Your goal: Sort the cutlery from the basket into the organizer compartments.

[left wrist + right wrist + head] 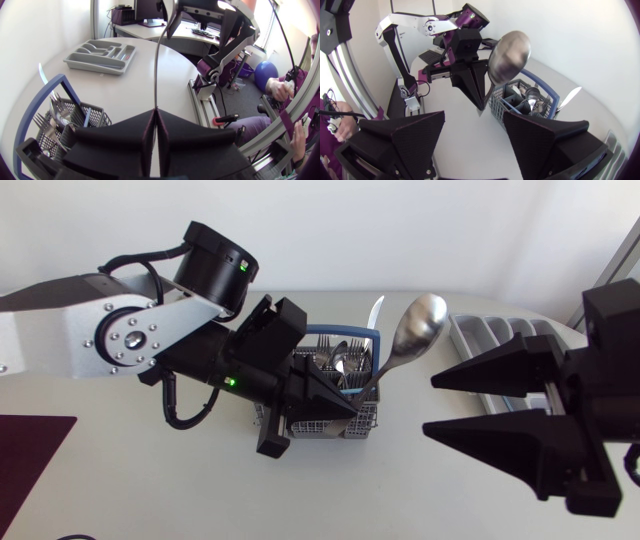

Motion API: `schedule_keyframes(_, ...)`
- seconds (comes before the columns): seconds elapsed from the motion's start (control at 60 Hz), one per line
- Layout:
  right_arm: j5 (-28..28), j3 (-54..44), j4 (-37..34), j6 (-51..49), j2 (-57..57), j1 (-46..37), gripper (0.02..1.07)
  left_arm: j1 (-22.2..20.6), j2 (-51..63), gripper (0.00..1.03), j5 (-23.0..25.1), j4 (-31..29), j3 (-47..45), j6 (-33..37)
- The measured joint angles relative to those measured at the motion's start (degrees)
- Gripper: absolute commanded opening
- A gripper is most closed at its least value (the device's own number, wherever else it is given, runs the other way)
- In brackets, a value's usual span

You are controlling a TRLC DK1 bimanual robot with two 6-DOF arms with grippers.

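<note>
Left jaws pinch a shiny steel spoon [420, 322] by its handle above the grey mesh basket [362, 421]; right jaws gape wide beside it.

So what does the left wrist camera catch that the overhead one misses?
Only the left wrist view shows the whole organizer, every compartment; in the head view the right claw hides part of it. Only the head view plainly shows the spoon's round bowl, and the right claw's fingers wide open. Both show the left claw pinching the spoon's handle, and the basket holding more cutlery.
</note>
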Motion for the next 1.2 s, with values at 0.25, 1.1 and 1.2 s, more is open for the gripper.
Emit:
schedule_keyframes(0.25, 4.7, -2.82, 8.24, 4.42, 2.43, 5.66, 0.83, -0.39, 0.2, 0.03, 2.95, 0.0, 1.49, -2.32)
schedule_keyframes(1.1, 4.63, -2.82, 19.85, 7.45, 10.38, 8.17, 0.08, -0.15, 0.24, 0.03, 6.73, 2.54, 1.9, -6.01)
schedule_keyframes(1.2, 4.09, -2.82, 20.26, 7.48, 10.54, 8.48, 0.08, -0.11, 0.26, 0.03, 6.84, 2.99, 1.92, -6.43)
